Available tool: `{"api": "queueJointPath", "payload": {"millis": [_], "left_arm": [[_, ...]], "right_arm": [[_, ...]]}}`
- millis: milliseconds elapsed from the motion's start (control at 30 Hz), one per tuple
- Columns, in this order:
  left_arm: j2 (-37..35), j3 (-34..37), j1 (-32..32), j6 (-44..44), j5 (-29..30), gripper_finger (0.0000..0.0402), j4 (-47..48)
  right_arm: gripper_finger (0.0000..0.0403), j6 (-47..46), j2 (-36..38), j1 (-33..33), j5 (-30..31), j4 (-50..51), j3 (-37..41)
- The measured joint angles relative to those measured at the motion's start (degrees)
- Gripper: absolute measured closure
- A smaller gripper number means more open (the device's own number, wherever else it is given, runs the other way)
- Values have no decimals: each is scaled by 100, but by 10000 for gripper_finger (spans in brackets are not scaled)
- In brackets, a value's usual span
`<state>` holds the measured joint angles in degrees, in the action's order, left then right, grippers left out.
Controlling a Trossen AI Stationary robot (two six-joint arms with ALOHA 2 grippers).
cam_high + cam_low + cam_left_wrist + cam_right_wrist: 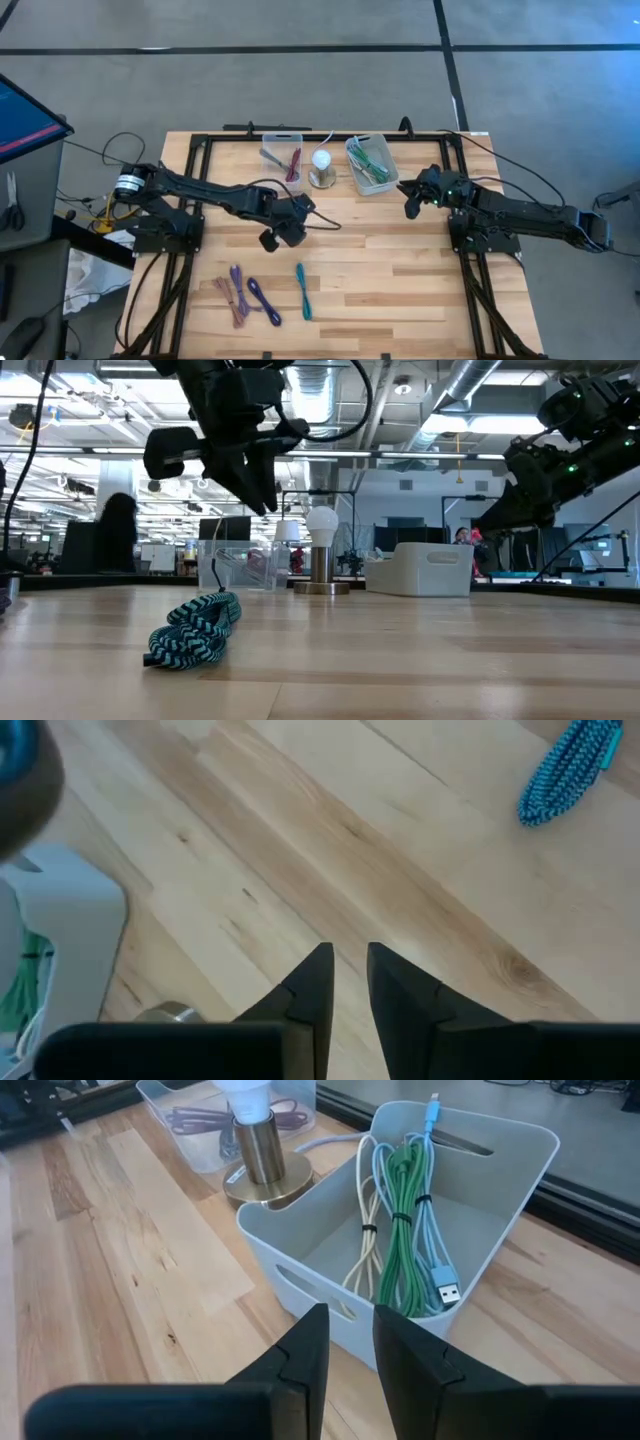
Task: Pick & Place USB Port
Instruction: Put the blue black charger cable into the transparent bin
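Several coiled USB cables lie near the table's near edge: a teal one (303, 292) (195, 630) (568, 770), a blue-purple one (263, 299) and a brownish-purple one (234, 295). My left gripper (280, 232) (350, 965) hovers above bare wood at mid-table, on the far side of the teal cable, fingers shut on nothing. My right gripper (410, 205) (350, 1325) hangs in the air just in front of the white bin (386, 152) (300, 1270), slightly open and holding nothing. Green and pale cables (405, 1230) lie inside that bin.
A clear bin (270, 140) (170, 1100) holding a purple cable stands at the far edge. A small lamp with a white bulb and brass base (321, 170) (260, 1140) (321, 555) stands between the two bins. Bare wood stretches between the bins and the loose cables.
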<state>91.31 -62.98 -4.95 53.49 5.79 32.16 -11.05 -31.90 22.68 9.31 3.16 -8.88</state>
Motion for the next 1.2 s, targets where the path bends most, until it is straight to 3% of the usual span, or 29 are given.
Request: {"api": "queueJointPath", "payload": {"millis": [300,467,700,967,1200], "left_arm": [[522,-2,-345,-793,-156,331,-2],[576,-2,-476,-1293,303,300,-13],[576,-2,-793,-1639,-98,253,-27],[618,-4,-1399,-1652,56,250,-258],[830,-5,-1494,-1920,143,250,-680]], "right_arm": [[327,111,0,0,-1,-4,0],[327,155,0,0,-2,-8,0],[327,155,0,0,-4,-9,0],[327,155,0,0,-21,-11,0],[327,153,0,-16,-23,11,2]]}}
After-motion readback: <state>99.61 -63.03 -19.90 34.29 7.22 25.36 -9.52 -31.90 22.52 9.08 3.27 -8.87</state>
